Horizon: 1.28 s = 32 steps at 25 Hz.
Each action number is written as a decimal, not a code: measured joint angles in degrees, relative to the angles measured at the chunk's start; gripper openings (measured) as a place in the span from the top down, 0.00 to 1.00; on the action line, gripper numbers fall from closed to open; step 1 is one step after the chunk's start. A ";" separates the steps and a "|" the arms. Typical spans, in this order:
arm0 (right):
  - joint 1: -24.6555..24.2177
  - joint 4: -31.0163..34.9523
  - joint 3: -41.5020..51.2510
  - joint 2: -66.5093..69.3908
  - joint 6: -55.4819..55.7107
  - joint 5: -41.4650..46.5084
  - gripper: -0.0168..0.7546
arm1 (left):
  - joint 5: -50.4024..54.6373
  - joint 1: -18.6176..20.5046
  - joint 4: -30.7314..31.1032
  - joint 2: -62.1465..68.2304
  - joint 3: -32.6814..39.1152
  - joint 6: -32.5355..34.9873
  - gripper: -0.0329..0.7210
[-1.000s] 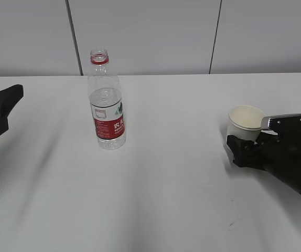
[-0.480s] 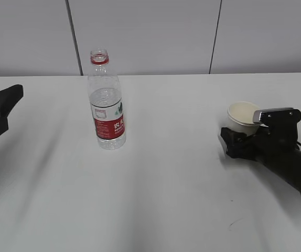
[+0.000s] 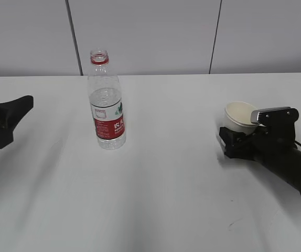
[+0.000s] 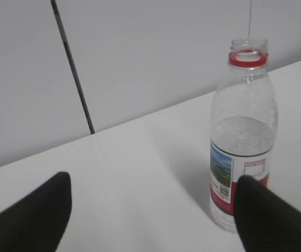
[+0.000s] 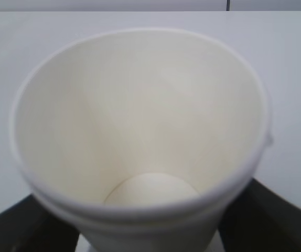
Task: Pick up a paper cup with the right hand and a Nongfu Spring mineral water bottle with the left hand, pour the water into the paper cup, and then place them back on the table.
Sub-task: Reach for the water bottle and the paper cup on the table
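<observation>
Standing upright on the table, the Nongfu Spring mineral water bottle is seen uncapped, well apart from the left hand. Its fingers are spread wide, empty. The paper cup is gripped by the right hand, empty inside.

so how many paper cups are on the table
1: the paper cup stands at the right of the table, between the right hand's fingers. None seems hidden.
</observation>
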 joint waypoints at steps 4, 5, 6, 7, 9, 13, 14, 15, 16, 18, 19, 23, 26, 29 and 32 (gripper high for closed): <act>0.00 0.00 0.00 0.00 0.00 0.00 0.31 | 0.13 0.00 0.83 0.00 0.05 -2.33 0.19; 0.00 -0.12 -0.10 0.00 0.00 0.00 0.31 | 0.13 0.00 1.27 0.00 0.05 -3.34 0.19; 0.00 -0.27 -0.10 0.10 0.00 -0.09 0.31 | 0.13 0.00 1.90 0.00 0.05 -4.45 0.19; 0.00 -0.75 -0.10 0.10 -0.10 -0.09 0.32 | -0.01 0.00 2.70 0.05 0.05 -5.55 0.19; -0.08 -2.16 -0.10 0.10 -0.10 -0.09 0.32 | -1.44 0.00 4.46 0.63 0.05 -7.15 0.19; -0.08 -7.23 -0.22 0.10 -0.10 -0.09 0.32 | -7.15 0.00 5.35 4.30 0.05 -8.63 0.19; -0.08 -8.53 -0.22 0.21 -0.10 -0.23 0.32 | -9.01 0.00 5.41 5.78 0.05 -8.64 0.18; -0.08 -9.73 -0.22 0.21 -0.10 -0.23 0.32 | -10.70 0.00 5.41 7.18 0.05 -8.75 0.18; -0.08 -10.67 -0.22 0.21 -0.10 -0.23 0.32 | -12.80 0.00 5.46 9.02 0.05 -8.76 0.18; -0.08 -12.83 -0.22 0.21 -0.10 -0.27 0.32 | -16.69 0.00 5.46 13.11 0.05 -8.76 0.18; -0.08 -13.74 -0.22 0.21 -0.10 -0.27 0.32 | -18.36 0.00 5.59 14.91 0.05 -8.76 0.18; -0.08 -15.66 -0.22 0.21 -0.10 -0.36 0.32 | -22.72 0.00 6.05 22.96 -1.35 -6.58 0.18; -0.08 -16.59 -0.22 0.21 -0.10 -0.36 0.32 | -23.01 0.00 7.01 28.21 -4.34 -4.98 0.18; -0.08 -16.90 -0.22 0.21 -0.10 -0.36 0.32 | -23.19 -0.53 8.51 33.27 -8.19 -4.42 0.18; -0.08 -16.90 -0.22 0.21 -0.10 -0.40 0.32 | -23.32 -2.52 8.83 37.32 -11.83 -4.37 0.18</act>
